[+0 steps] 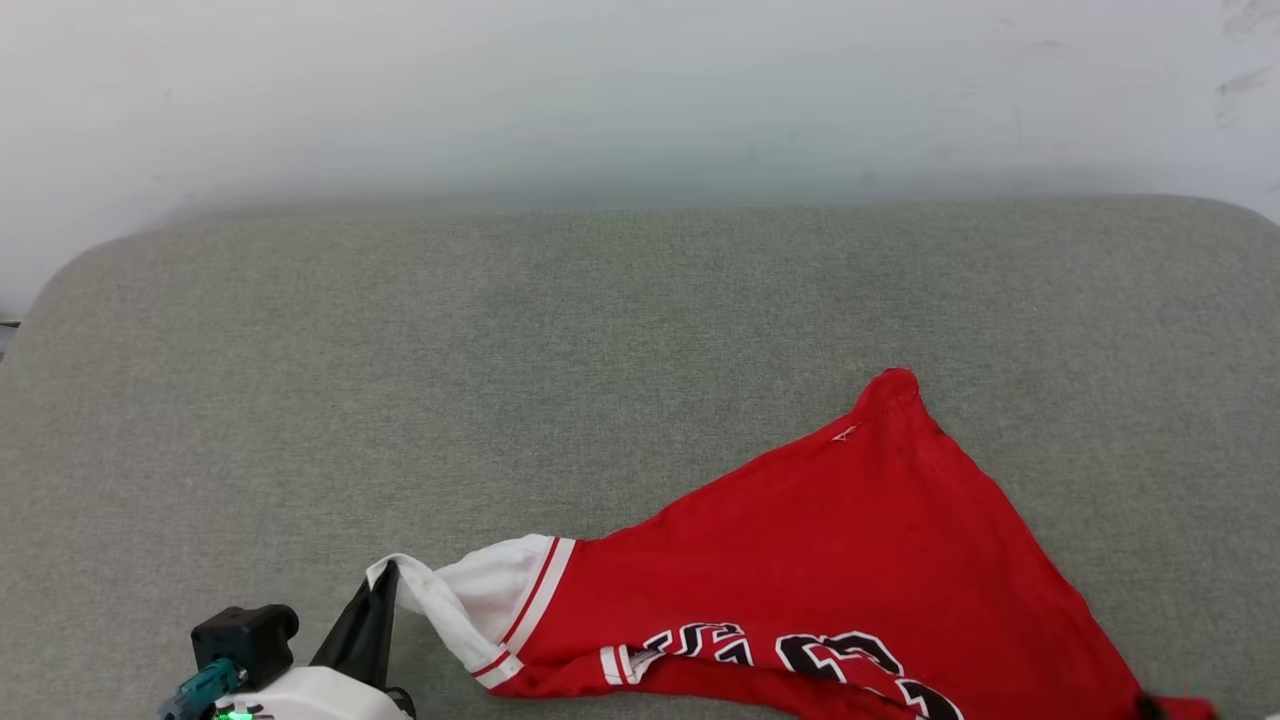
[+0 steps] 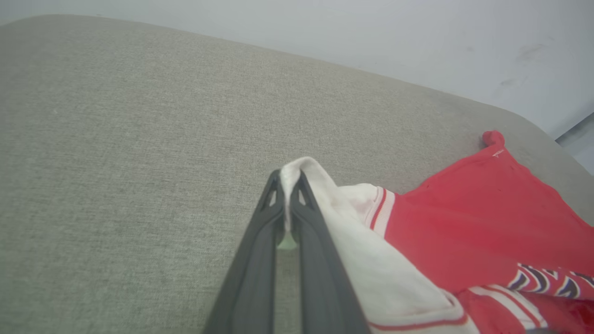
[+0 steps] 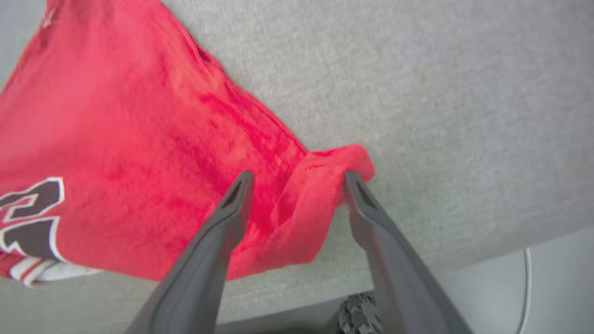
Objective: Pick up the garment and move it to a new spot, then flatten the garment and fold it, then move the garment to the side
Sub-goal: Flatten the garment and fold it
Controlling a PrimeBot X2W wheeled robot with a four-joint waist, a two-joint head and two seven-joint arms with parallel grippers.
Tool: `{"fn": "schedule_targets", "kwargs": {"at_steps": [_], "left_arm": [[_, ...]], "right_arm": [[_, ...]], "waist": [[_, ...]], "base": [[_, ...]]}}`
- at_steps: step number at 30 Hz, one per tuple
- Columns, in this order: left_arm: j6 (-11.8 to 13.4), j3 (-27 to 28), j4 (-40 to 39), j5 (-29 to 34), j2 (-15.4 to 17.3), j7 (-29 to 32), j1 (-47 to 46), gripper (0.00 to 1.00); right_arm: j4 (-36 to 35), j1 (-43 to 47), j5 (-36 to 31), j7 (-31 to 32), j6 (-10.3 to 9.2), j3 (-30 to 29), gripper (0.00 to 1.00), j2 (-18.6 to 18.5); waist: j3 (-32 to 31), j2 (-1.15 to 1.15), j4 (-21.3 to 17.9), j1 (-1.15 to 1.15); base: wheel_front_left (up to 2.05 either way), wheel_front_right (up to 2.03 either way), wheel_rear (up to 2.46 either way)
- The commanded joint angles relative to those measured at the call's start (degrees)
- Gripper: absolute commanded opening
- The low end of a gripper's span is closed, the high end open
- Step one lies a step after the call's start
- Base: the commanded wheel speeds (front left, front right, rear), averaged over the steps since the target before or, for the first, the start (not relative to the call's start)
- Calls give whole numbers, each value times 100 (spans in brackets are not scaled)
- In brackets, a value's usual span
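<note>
My left hand [image 2: 288, 178] is clamped on the white sleeve edge of the garment [image 1: 850, 540], which lies bunched at the near right of the grey padded surface [image 1: 400, 350]. My right hand [image 3: 299, 178] stands wide, a red corner loose between its fingers. I judge we're flattening: next, draw the sleeve leftward, gently

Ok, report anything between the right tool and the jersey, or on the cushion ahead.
Nothing visible. The right tool stands open astride a red corner of the jersey; the left tool is shut on its white edge. No object lies on the grey cushion beyond.
</note>
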Motion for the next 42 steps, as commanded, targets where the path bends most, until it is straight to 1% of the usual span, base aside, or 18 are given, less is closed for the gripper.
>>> {"fn": "schedule_targets", "kwargs": {"at_steps": [1,2,4,7,10,13,17,21,26,31,34,36,40,41,42], "left_arm": [[17,-8,-37,-7,30,15,-65,0],[25,-4,-51,-5,40,12,-81,0],[22,-11,-72,14,45,20,-147,0],[-6,-46,-98,52,38,34,-270,0],[-50,-98,-120,91,12,40,-462,0],[-98,-148,-138,138,-21,9,-643,0],[-148,-211,-190,191,-101,-50,-923,0],[-215,-271,-243,256,-179,-108,-1170,0],[-271,-350,-315,311,-248,-171,-1384,0],[-346,-404,-351,340,-352,-242,-1601,0],[-389,-428,-318,349,-398,-277,-1710,0],[-404,-436,-302,345,-421,-296,-1745,0],[-463,-460,-187,343,-488,-347,-1817,0],[-472,-459,-160,335,-498,-360,-1833,0],[-488,-454,-127,330,-502,-371,-1840,0]], "right_arm": [[-8,-204,-17,-561,-4,17,100,13],[-25,-327,-12,-969,-4,2,100,15],[50,-512,-49,-1591,-3,107,100,19],[175,-818,-81,-2289,-4,239,100,-89],[278,-1181,-14,-2559,-4,349,100,-239],[347,-1630,8,-2476,-4,461,100,-424],[569,-2323,145,-1808,-4,750,100,-768],[919,-3093,234,-812,-4,1105,100,-1166],[1256,-3900,252,392,-4,1631,100,-1518],[1515,-4495,236,997,-4,2149,100,-1710],[1785,-4737,272,1187,-4,2428,100,-1782],[1898,-4774,258,1237,-4,2526,100,-1820],[2447,-4635,516,1666,-2,2927,100,-1750],[2545,-4586,584,1779,-2,3002,98,-1737],[2618,-4543,628,1851,5,3069,47,-1740]], "waist": [[35,0,-22,1],[67,0,-34,1],[124,0,-27,1],[234,0,33,1],[403,0,133,1],[604,0,225,1],[925,0,365,1],[1198,0,506,1],[1493,0,680,1],[1848,0,838,1],[2010,0,894,1],[2047,0,913,1],[2095,0,963,1],[2089,0,969,1],[2078,0,972,1]], "base": [[0,0,0],[0,0,0],[0,0,0],[0,0,0],[0,0,0],[0,0,0],[0,0,0],[0,0,0],[0,0,0],[0,0,0],[0,0,0],[0,0,0],[0,0,0],[0,0,0],[0,0,0]]}}
